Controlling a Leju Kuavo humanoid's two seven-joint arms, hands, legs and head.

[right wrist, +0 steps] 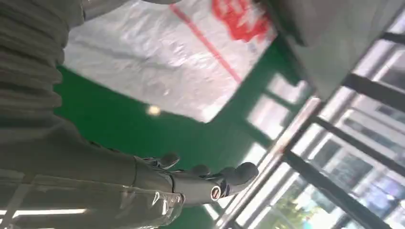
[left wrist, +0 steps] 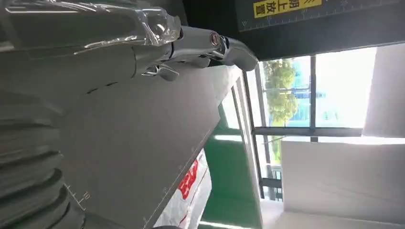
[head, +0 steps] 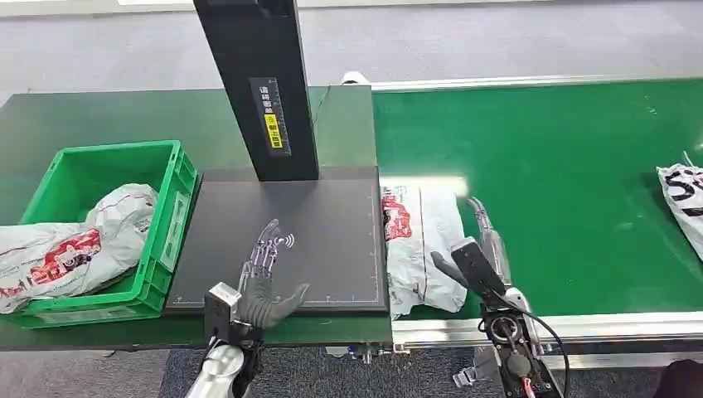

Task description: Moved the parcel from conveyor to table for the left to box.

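**Parcel at the belt's edge beside the scale platform; both hands empty**

The parcel (head: 419, 245), a crinkled white plastic mailer with red print, lies flat on the smooth green conveyor belt (head: 547, 174). Its one edge touches or slightly overlaps the 3 o'clock edge of the dark grey scale platform (head: 332, 240); which of the two cannot be told.

The right hand (head: 479, 249) sits at 3 o'clock of the parcel, just beside it. The fingers (right wrist: 234, 174) are extended and spread, the thumb points toward the mailer, and nothing is held.

The left hand (head: 267, 278) is over the near part of the matte, square platform, at about 7 o'clock of its centre. The fingers are straight and fanned apart, palm turned inward, with nothing in them. Contact with the platform surface cannot be determined.

A black upright post (head: 261, 83) bearing a yellow label rises from the platform's 12 o'clock edge. At 9 o'clock stands a green ribbed plastic crate (head: 170, 224) containing a similar white mailer (head: 75, 245). Another printed bag (head: 684, 195) lies at the belt's far 3 o'clock end.
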